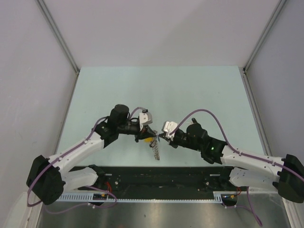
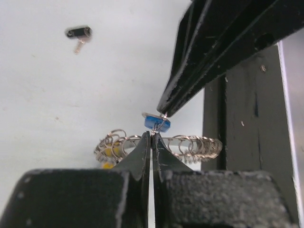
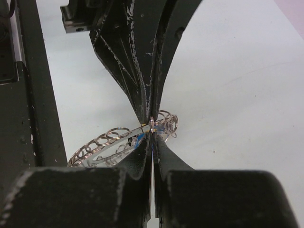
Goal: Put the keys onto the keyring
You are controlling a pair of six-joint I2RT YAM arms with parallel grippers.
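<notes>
The keyring, a grey band strung with several small wire loops, hangs between both grippers well above the table. My left gripper is shut on its band; in the left wrist view the gripper pinches it with the ring spreading to both sides. My right gripper is shut on the blue key by its small loop, held against the ring; its jaws meet the left fingertips tip to tip. A yellow key hangs on the ring. A black key lies loose on the table.
The pale green table is walled by grey panels at the left, right and back. A black rail with the arm bases runs along the near edge, below the hanging ring.
</notes>
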